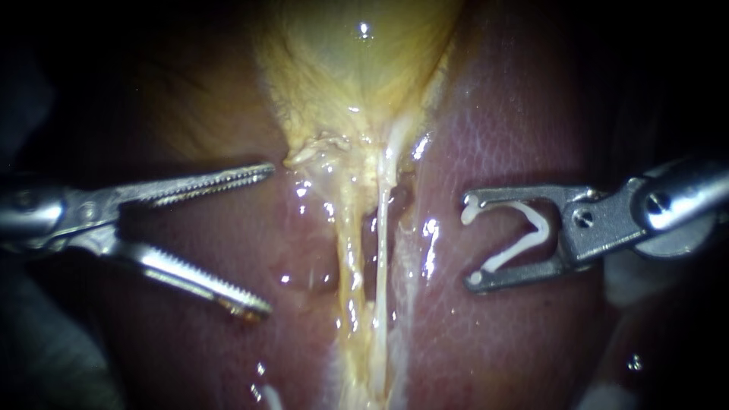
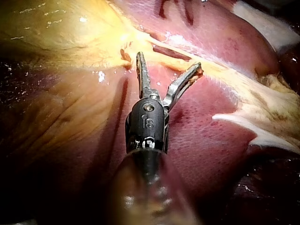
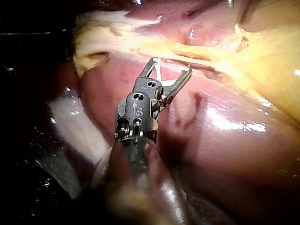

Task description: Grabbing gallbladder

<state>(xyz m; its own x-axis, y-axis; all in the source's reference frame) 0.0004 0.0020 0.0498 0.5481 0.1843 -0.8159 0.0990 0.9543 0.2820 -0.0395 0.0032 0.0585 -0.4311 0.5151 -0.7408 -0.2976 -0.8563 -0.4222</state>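
While your left tool [image 1: 266, 239] reaches in level from the left, its two toothed jaws stand spread wide and grip nothing. One jaw angles up and the other down, over the dark red liver [image 1: 516, 114]. From the left wrist camera, that tool [image 2: 168, 62] points straight away from its wrist joint, with the jaws splayed in a V.

Your right tool [image 1: 471, 241] reaches in from the right, its tips facing the left tool's. Its jaws pinch a white clip [image 1: 524, 235] seated against both inner faces, with the clip's mouth open toward the middle.

Between the two tools run two pale tubes [image 1: 380, 250], side by side and apart from both sets of jaws.

Beyond the tubes, past your left tool's upper jaw, lies the gallbladder [image 1: 357, 61], a yellowish sac that narrows into them. Its ragged lower edge sits just beside that jaw's tip, and you cannot tell whether the two touch. The right tool is well apart from it.
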